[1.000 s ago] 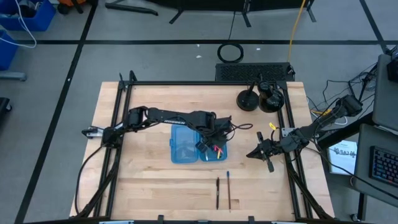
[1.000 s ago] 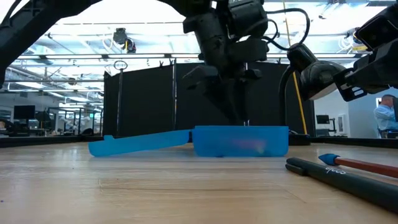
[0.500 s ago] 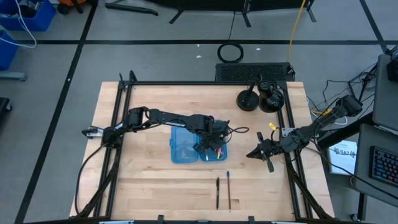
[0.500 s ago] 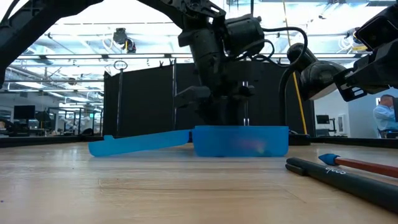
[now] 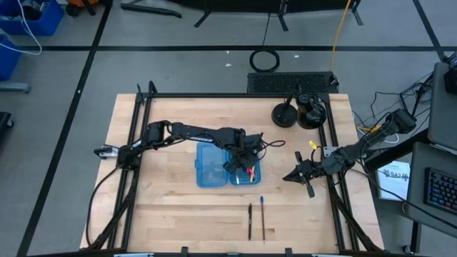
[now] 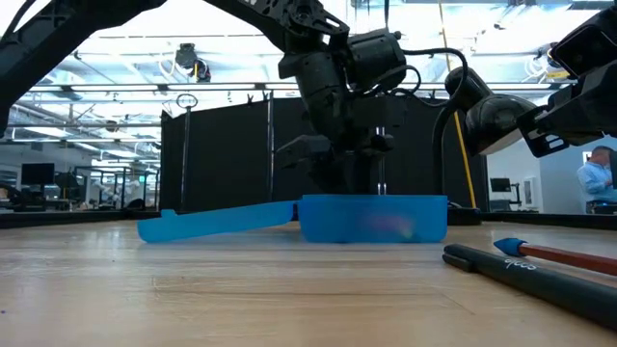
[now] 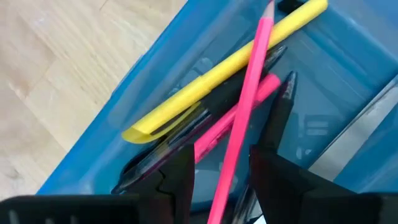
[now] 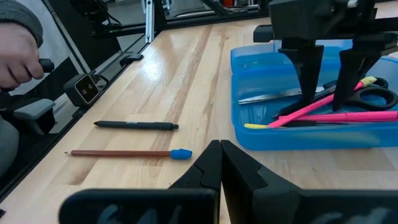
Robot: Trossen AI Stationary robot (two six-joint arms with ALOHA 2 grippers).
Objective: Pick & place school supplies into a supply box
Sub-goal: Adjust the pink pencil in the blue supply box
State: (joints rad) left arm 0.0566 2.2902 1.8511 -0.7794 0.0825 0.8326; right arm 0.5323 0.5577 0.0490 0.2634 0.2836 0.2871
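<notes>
The supply box [image 5: 227, 165] lies open at the table's middle, a translucent blue case with two halves. Its right half [image 8: 298, 134] holds a yellow pen [image 7: 224, 68], black-handled scissors [image 8: 373, 96] and a pink pencil and a pink pen. My left gripper [image 7: 221, 162] is lowered into that half, open, with the pink pencil [image 7: 249, 93] running tilted between its fingers and over the yellow pen. A black pen [image 5: 250, 220] and a blue-tipped pencil [image 5: 263, 218] lie on the wood near the front edge. My right gripper [image 5: 289, 176] waits shut at the table's right. My left gripper points steeply down into the box's right half, its fingers on either side of the tilted pink pencil. The pencil runs close along one finger [image 7: 273, 149], and a gap shows at the other. Whether that finger touches the pencil I cannot tell.
A black desk lamp stands [image 5: 284, 114] at the table's far right. A person's hand [image 8: 18, 56] shows beside the table in the right wrist view. Bare wood lies left of the box and in front of it.
My left gripper has gone down into the box's right half, its fingers now below the box's rim in the low view. The box has stayed where it was.
</notes>
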